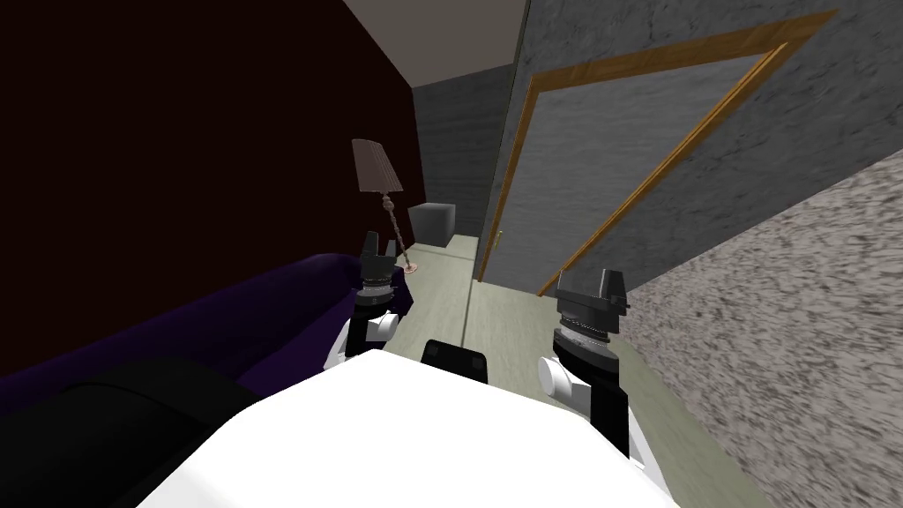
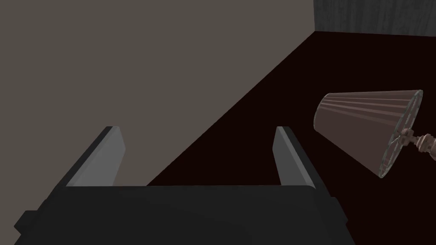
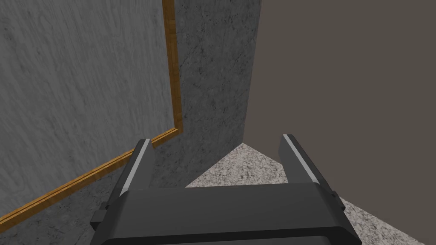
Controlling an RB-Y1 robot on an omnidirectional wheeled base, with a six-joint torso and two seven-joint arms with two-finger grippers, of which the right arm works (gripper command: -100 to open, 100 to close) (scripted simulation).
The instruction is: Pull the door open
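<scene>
The left claw and the right claw both have their fingers spread, with only air between them. Ahead of the right claw a strip of pale floor lies free up to the grey door, which fills its wooden frame; the small handle sits at the door's edge on the left claw's side. A speckled wall runs along the right claw's outer side. Under and outside the left claw lies a purple sofa; just ahead of it stands a floor lamp against a dark red wall, with a dark cube on the floor beyond
</scene>
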